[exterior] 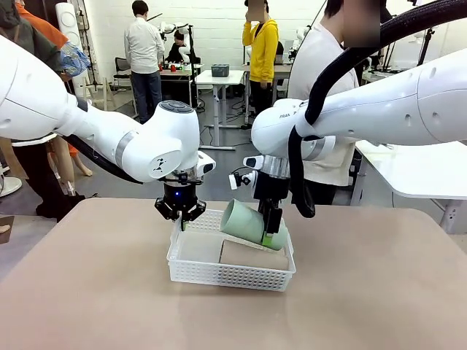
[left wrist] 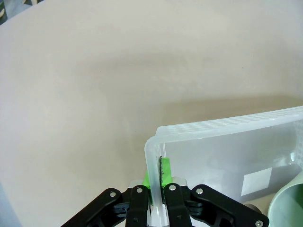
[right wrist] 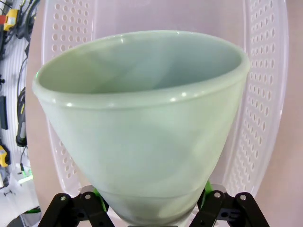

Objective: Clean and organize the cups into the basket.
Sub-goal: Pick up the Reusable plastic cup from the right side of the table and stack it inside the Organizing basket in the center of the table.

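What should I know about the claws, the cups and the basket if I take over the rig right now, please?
Left claw: shut on the far left rim of the basket, apparently steadying it.
Right claw: shut on the base of the green cup, which is tilted just over the basket.
Done: a brown cup lies on its side inside the basket.
Left: lay the green cup in the basket, let go, then release the rim.

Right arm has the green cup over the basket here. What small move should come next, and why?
Probably lower the right tool slightly and let go: its mint green cup hangs tilted above the basket, where a tan cup lies inside, while the left tool pinches the basket's rim, steadying it.
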### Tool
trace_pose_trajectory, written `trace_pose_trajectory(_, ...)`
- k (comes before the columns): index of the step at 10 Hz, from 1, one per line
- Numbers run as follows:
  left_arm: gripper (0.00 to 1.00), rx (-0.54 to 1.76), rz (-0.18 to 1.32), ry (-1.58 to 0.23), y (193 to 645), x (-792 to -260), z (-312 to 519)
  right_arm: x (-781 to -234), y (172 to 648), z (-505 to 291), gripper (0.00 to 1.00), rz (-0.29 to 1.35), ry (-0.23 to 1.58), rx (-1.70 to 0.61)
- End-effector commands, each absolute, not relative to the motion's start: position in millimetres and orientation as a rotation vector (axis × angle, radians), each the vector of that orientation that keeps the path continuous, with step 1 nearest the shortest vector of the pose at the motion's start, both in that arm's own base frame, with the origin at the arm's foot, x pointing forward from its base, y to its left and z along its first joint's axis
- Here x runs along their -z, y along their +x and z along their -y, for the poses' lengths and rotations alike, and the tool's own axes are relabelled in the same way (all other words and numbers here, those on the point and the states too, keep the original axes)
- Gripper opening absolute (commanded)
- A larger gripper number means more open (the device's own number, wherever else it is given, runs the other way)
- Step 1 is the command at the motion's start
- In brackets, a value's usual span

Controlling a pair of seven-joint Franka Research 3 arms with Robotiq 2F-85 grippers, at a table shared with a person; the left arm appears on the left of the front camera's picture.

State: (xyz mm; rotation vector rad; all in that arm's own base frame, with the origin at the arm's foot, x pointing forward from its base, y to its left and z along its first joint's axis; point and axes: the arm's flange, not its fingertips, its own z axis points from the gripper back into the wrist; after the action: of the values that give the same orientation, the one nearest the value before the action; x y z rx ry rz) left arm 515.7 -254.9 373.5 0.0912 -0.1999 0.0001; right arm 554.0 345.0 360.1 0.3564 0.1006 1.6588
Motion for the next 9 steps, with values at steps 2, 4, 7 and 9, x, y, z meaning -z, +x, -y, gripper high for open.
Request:
trace_pose_trajectory(2, 0.0, 0.0, 0.201, 0.089, 516, -375, 256, -362, 563, -343, 1.0, -0.125, 0.348, -1.658)
trace_pose_trajectory(4, 0.0, 0.0, 0.201, 0.089, 516, -375, 256, -362, 564, -342, 1.0, -0.12, 0.348, -1.649)
trace_pose_trajectory(7, 0.0, 0.0, 0.201, 0.089, 516, -375, 256, -373, 561, -337, 1.0, -0.083, 0.355, -1.644)
trace_pose_trajectory(9, 0.0, 0.0, 0.201, 0.089, 516, -375, 256, -410, 547, -313, 1.0, 0.044, 0.346, -1.642)
